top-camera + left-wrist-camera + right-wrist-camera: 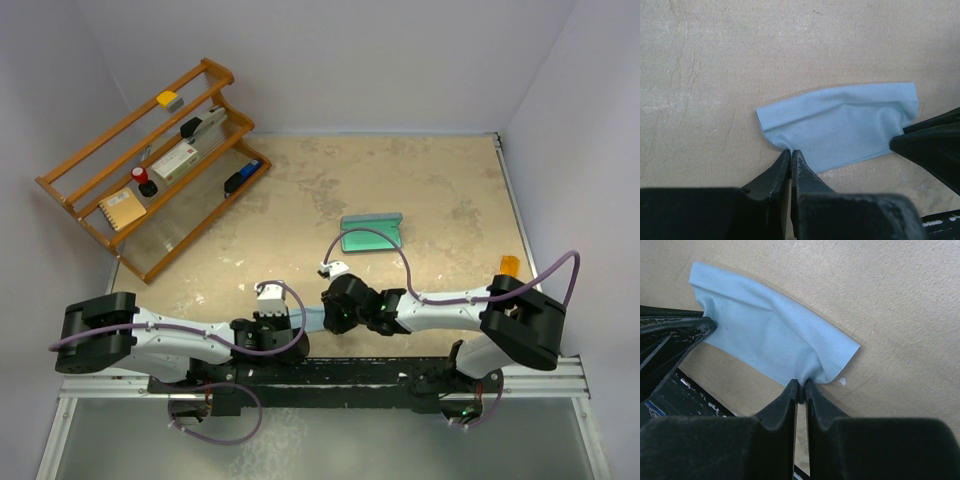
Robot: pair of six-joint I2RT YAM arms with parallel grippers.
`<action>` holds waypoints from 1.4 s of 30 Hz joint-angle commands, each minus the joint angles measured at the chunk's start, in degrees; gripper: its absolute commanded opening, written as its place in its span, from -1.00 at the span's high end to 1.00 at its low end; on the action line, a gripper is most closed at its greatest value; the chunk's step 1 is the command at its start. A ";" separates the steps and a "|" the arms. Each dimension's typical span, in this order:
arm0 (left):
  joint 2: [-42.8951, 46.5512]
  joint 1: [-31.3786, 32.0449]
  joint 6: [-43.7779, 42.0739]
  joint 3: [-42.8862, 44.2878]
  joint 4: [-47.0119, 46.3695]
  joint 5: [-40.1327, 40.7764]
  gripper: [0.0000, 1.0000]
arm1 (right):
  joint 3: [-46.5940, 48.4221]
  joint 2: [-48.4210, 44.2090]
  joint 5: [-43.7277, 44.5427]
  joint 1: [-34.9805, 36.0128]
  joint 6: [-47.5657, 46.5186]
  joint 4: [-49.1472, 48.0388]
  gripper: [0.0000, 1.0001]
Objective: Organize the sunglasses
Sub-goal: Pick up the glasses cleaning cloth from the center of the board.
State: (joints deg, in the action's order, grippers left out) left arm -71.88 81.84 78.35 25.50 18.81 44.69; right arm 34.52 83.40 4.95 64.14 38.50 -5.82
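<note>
While both claws are pressed together on the blue cloth (840, 127), each holds only a thin margin; the left claw (791, 152) pinches its lower-left corner, the right claw (801, 385) its lower edge near a corner; it lies rumpled on the counter (715, 75) at lower centre of the overhead frame, well below the green case (372, 236); judged risks: a corner slipping free when raised; unequal pull skewing any fold; fingertips scraping the counter.

A pale blue fabric cloth (840, 125) lies rumpled and folded on the table (450, 200); a teal rectangular case (371, 235) sits well apart.
</note>
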 commanded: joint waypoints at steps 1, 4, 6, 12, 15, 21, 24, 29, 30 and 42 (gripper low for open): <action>0.22 0.28 -0.49 -0.70 -0.42 -0.98 1.00 | 0.89 -0.54 2.84 0.28 0.61 2.57 0.72; -0.12 0.25 -0.61 -0.79 -0.42 -1.09 1.00 | 0.50 -0.94 2.85 0.22 0.49 2.38 0.75; -0.10 0.25 -0.85 -0.87 -0.67 -1.05 1.00 | 0.30 -0.99 2.78 0.24 0.34 2.10 0.88; -0.49 0.25 -1.34 -0.61 -2.32 -0.65 1.00 | 0.22 -0.76 2.35 0.28 0.02 1.27 1.00; -1.27 0.30 -1.34 -0.28 -2.33 -0.89 1.00 | 0.32 -0.95 2.30 0.28 -0.31 1.52 0.99; -1.37 0.25 -1.68 0.02 -1.77 -0.97 1.00 | 0.26 -1.76 3.28 0.28 -0.62 3.26 0.45; -1.19 0.25 -1.73 0.88 1.25 -0.02 1.00 | 0.46 -2.41 3.74 0.26 -0.41 4.50 0.43; 0.88 0.27 -1.42 0.76 3.89 0.58 1.00 | 0.77 -2.63 3.34 0.24 -0.43 5.86 0.43; 1.27 0.27 -1.27 0.57 4.26 0.62 1.00 | 0.91 -2.62 3.36 0.28 -0.48 6.29 0.43; 0.37 0.29 -1.70 0.78 3.15 0.26 1.00 | 2.02 -0.52 3.95 0.28 -1.42 4.85 0.55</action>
State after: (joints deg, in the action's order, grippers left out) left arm -70.65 81.84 78.15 25.65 22.37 44.53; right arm 34.72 81.54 6.87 64.23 37.93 -1.56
